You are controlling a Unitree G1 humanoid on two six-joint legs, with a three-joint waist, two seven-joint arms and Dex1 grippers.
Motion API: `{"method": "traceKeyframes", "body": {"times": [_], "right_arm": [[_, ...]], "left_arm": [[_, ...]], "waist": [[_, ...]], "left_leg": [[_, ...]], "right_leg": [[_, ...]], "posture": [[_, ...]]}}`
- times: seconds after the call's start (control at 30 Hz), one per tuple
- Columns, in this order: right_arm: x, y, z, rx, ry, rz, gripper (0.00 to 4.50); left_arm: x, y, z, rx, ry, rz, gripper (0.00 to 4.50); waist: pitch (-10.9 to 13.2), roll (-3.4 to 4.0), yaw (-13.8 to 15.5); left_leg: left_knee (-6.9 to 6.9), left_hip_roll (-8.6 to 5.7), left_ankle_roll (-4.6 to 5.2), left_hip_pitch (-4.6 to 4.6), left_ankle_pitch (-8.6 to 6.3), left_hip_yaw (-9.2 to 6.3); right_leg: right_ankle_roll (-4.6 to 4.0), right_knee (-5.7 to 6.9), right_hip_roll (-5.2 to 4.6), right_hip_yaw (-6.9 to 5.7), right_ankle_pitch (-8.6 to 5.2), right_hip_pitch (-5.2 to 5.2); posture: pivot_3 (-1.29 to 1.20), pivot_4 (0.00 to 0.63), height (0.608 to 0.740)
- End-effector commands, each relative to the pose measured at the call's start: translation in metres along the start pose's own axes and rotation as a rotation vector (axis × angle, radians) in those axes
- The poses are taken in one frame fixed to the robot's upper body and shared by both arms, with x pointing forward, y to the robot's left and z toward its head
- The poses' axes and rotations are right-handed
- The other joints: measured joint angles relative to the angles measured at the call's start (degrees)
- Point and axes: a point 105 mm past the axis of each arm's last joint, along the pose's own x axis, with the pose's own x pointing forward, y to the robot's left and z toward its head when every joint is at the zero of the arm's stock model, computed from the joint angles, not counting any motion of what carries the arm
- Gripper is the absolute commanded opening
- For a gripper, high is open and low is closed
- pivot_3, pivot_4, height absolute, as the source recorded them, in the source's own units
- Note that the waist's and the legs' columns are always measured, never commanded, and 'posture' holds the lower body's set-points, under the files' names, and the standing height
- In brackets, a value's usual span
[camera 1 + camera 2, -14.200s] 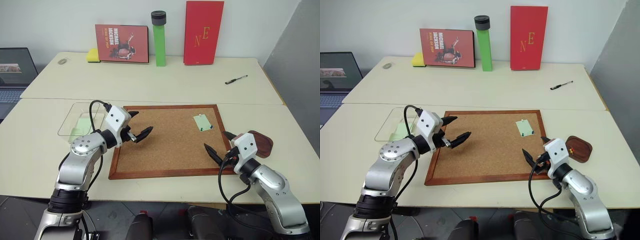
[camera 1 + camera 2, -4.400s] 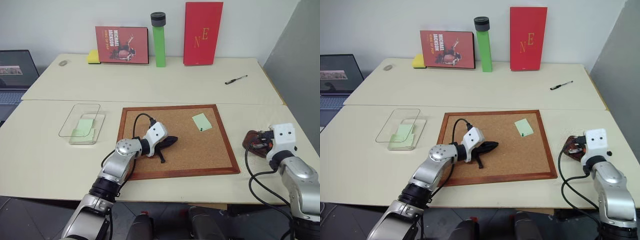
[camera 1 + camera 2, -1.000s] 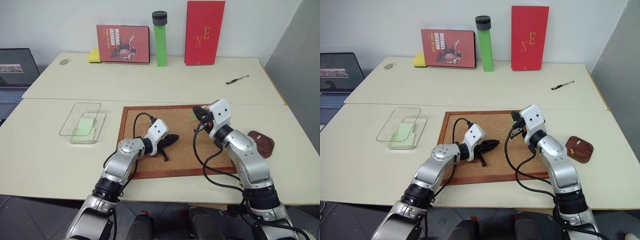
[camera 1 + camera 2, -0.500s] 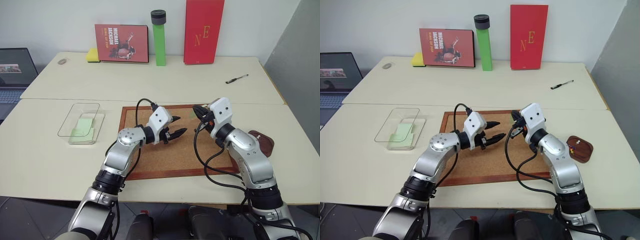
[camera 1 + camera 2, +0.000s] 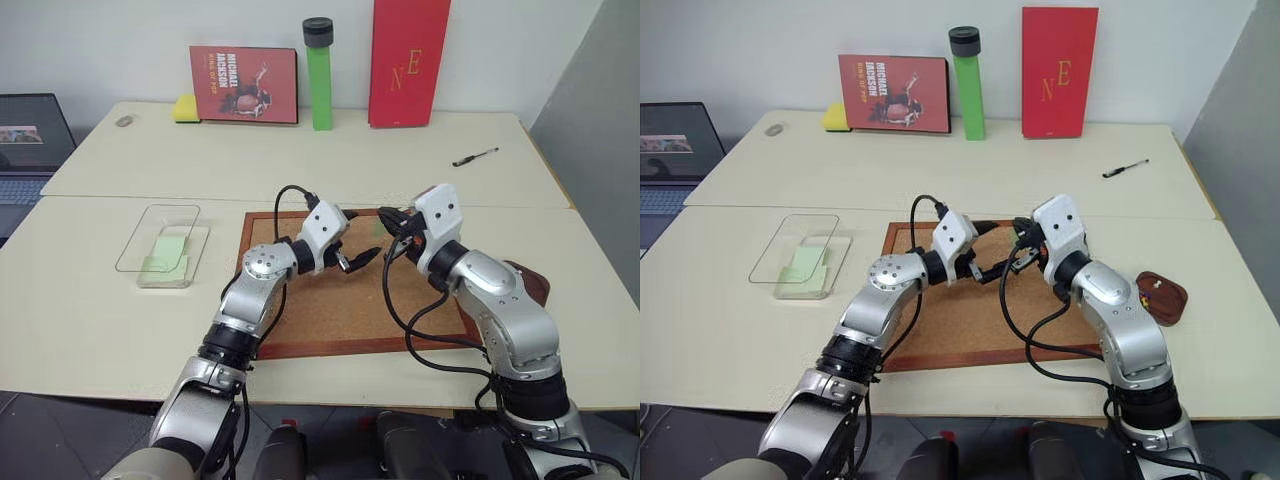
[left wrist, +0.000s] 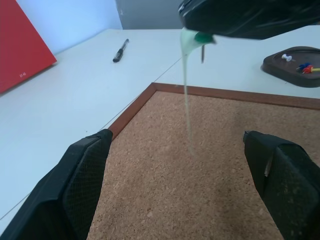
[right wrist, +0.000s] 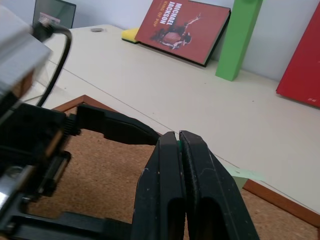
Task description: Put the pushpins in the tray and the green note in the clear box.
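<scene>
My right gripper (image 5: 388,221) is shut on a green-headed pushpin (image 6: 202,39), held above the corkboard's far edge. The green note (image 6: 186,100) hangs from that pin, edge-on in the left wrist view, and its corner (image 7: 241,175) shows behind the shut fingers. My left gripper (image 5: 357,253) is open and level, its fingers either side of the hanging note without touching it. The brown tray (image 5: 1164,297) sits to the right of the board with several pushpins (image 6: 301,66) in it. The clear box (image 5: 150,222) lies at the left with another green note (image 5: 164,254) inside.
The wood-framed corkboard (image 5: 330,310) lies under both grippers. A pen (image 5: 472,158) lies at the far right. A tall green cylinder (image 5: 320,75), two red books (image 5: 408,65) and a yellow sponge (image 5: 185,108) line the back wall. A laptop (image 5: 30,135) sits far left.
My left gripper has moved across the board toward the right gripper. The right gripper has lifted slightly, now shut on the pin with the note hanging.
</scene>
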Motion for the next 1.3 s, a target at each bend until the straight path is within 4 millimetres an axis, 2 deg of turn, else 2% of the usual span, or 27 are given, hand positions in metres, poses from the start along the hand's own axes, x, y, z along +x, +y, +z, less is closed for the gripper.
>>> {"method": "traceKeyframes", "body": {"times": [0.03,0.23,0.4,0.63,0.93,1.13,1.3], "right_arm": [[-0.003,0.001,0.020,-0.014,-0.062,-0.002,0.00],[-0.002,0.002,0.022,0.000,-0.067,-0.012,0.00],[-0.002,0.001,0.022,-0.002,-0.066,-0.017,0.00],[-0.001,0.003,0.022,0.003,-0.069,-0.018,0.00],[-0.002,0.003,0.021,0.006,-0.067,-0.021,0.00],[-0.002,0.002,0.022,0.004,-0.068,-0.028,0.00],[-0.004,0.001,0.031,0.021,-0.095,-0.039,0.00]], "left_arm": [[0.011,0.002,0.016,0.052,-0.050,0.013,4.45],[0.021,0.002,0.018,0.032,-0.065,0.021,4.45],[0.023,0.003,0.016,-0.001,-0.063,0.013,3.58],[0.025,0.001,0.014,-0.009,-0.060,-0.005,1.92],[0.025,-0.001,0.012,-0.024,-0.059,-0.015,0.07],[0.024,-0.003,0.009,-0.023,-0.051,-0.027,0.01],[0.022,-0.005,0.004,-0.016,-0.030,-0.029,0.01]], "waist": [[0.0,0.00,0.0],[0.0,0.00,-0.1],[0.0,0.00,-0.1],[0.0,0.00,0.0],[0.0,0.00,0.0],[0.0,0.00,0.0],[0.0,0.00,0.0]], "left_leg": [[0.00,0.00,0.00,-0.01,0.00,0.00],[-0.01,-0.01,0.00,-0.04,0.00,-0.01],[-0.01,-0.01,0.00,-0.03,0.00,-0.01],[-0.01,-0.01,0.00,-0.04,0.00,-0.01],[-0.01,-0.01,0.00,-0.03,0.00,-0.02],[0.00,-0.01,0.00,-0.03,0.00,-0.02],[0.00,-0.01,0.00,-0.03,0.00,-0.02]], "right_leg": [[0.00,0.00,0.00,0.00,0.00,0.00],[0.00,-0.03,0.00,-0.02,0.00,-0.02],[0.00,0.00,0.00,-0.02,0.00,-0.02],[0.00,-0.01,0.00,-0.02,0.00,-0.02],[0.00,0.00,0.00,-0.02,0.00,-0.02],[0.00,0.01,0.00,-0.02,0.00,-0.02],[0.00,0.02,0.00,-0.02,0.00,-0.02]], "posture": [[0.00,0.150,0.740],[0.00,0.150,0.740],[0.00,0.150,0.740],[0.00,0.150,0.740],[0.00,0.150,0.740],[0.00,0.150,0.740],[0.00,0.150,0.740]]}}
